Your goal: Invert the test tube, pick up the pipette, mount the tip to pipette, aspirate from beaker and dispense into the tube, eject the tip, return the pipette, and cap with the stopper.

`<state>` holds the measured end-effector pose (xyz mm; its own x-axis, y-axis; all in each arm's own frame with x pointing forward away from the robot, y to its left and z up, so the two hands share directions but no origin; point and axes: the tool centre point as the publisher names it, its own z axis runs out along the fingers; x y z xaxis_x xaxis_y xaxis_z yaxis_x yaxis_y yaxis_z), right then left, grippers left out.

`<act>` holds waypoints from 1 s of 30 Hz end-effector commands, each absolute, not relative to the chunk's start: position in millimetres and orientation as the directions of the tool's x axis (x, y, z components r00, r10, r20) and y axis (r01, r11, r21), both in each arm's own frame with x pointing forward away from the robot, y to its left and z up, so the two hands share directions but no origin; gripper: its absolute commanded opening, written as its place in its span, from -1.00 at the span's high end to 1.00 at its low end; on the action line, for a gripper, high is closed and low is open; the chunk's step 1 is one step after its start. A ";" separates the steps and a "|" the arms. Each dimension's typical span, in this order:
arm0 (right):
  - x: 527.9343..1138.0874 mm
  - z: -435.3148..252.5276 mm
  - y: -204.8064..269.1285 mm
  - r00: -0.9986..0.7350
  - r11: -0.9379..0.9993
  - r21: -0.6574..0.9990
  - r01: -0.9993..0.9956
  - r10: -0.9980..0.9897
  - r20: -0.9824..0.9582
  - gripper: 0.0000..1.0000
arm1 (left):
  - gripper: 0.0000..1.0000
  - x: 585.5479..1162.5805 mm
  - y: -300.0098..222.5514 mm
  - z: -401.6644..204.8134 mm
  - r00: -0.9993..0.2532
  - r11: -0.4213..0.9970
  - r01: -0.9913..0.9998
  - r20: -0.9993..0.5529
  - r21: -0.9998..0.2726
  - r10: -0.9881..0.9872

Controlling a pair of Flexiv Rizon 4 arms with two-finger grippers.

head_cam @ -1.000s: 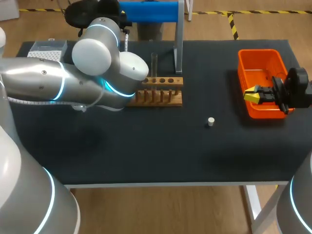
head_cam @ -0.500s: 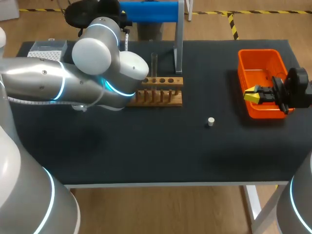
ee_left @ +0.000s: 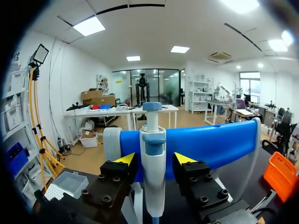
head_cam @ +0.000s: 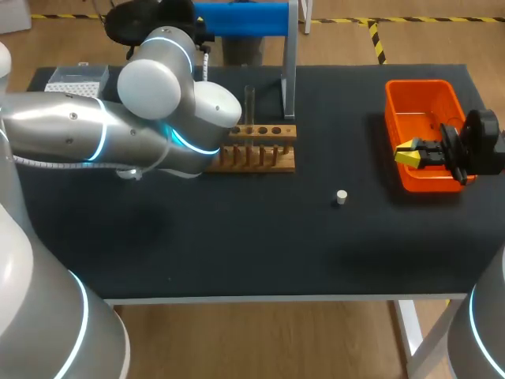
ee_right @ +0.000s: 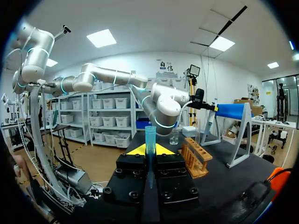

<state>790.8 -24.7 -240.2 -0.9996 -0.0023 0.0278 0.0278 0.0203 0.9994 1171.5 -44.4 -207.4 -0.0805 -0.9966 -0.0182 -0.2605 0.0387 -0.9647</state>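
Pipette's (ee_left: 153,140) behind the rack (head_cam: 260,147), your left gripper (ee_left: 155,159) open around it; right gripper (ee_right: 150,150), off right of rack, pinches a pipette tip.

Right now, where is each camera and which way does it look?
Head view: above, behind, looking down on the table; left arm, right gripper show.
Left wrist view: on that wrist, facing the pipette between fingers of left gripper.
Right wrist view: on that wrist, facing the rack past its blue tip.
Head, right wrist share the rack.
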 end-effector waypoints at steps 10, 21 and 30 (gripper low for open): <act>790.4 -240.4 -24.9 -1.000 0.022 0.999 0.027 -0.002 0.027 1.00 | 0.13 1174.8 -45.8 -210.9 -0.075 0.029 -0.254 -0.010 -0.967 -0.997; 790.4 -240.4 -24.9 -1.000 0.022 0.999 0.027 -0.002 0.027 1.00 | 0.81 1174.7 -46.4 -213.6 -0.076 0.022 -0.257 -0.002 -0.966 -0.997; 790.4 -240.4 -24.9 -1.000 0.022 0.999 0.027 -0.002 0.027 1.00 | 1.00 1174.0 -44.9 -207.0 -0.072 0.022 -0.245 -0.005 -0.969 -0.997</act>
<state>790.8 -24.7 -240.2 -0.9996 -0.0023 0.0278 0.0278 0.0203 0.9994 1171.9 -43.9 -206.3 -0.0735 -0.9973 -0.0050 -0.2519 0.0234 -0.9675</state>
